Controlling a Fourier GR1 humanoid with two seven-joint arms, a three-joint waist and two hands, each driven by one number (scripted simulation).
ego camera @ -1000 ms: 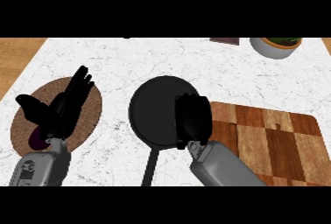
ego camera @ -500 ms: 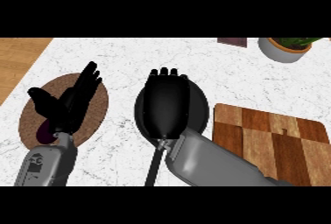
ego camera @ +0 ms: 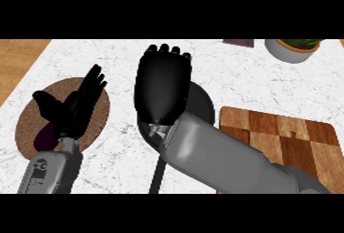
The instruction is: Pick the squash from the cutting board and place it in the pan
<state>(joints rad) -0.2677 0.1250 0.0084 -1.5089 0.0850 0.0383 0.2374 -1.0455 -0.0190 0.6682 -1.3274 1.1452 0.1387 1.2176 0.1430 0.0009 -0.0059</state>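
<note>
The right hand (ego camera: 161,86) has moved up from the pan's (ego camera: 200,101) middle toward the counter's (ego camera: 235,73) far edge, fingers straight, and now covers part of the pan. Its forearm (ego camera: 215,157) has swung in, hiding the cutting board's (ego camera: 289,136) near left corner.

A white marbled counter (ego camera: 269,86) is carrying everything. A round brown mat (ego camera: 33,116) is lying at its left side, and a dark pan (ego camera: 200,102) is sitting near the middle, its handle (ego camera: 159,175) pointing toward the near edge. A wooden board (ego camera: 285,134) is lying at the right. A white pot (ego camera: 290,49) with a plant is standing at the far right, beside a dark object (ego camera: 238,42) at the far edge.
</note>
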